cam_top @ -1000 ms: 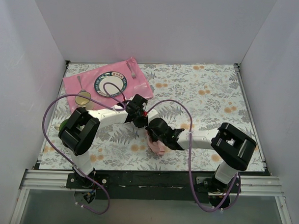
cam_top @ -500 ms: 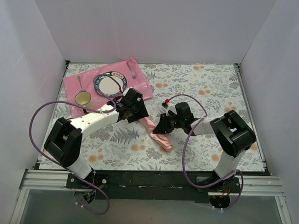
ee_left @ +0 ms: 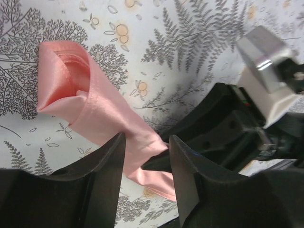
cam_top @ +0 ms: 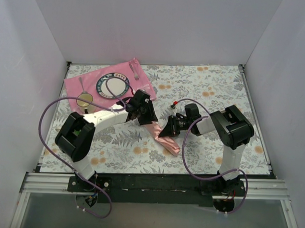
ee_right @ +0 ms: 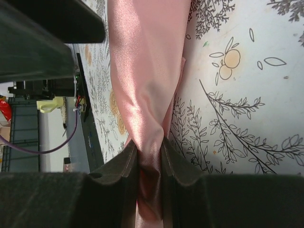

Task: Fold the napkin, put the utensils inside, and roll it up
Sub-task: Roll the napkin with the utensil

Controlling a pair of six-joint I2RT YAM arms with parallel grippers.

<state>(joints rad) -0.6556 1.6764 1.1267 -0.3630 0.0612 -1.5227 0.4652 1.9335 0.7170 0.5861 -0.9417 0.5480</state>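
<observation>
Left fingers [ee_left: 102,180] shifted right, spread astride far-left-to-near-right napkin [ee_left: 90,114]; right fingers [ee_right: 114,166] clamped on it.

There is one napkin [cam_top: 170,144], one darker pink mat [cam_top: 146,88], one plate [cam_top: 113,86] and one small round dish [cam_top: 84,100]. Two metal utensils [cam_top: 135,71] lie out.
</observation>
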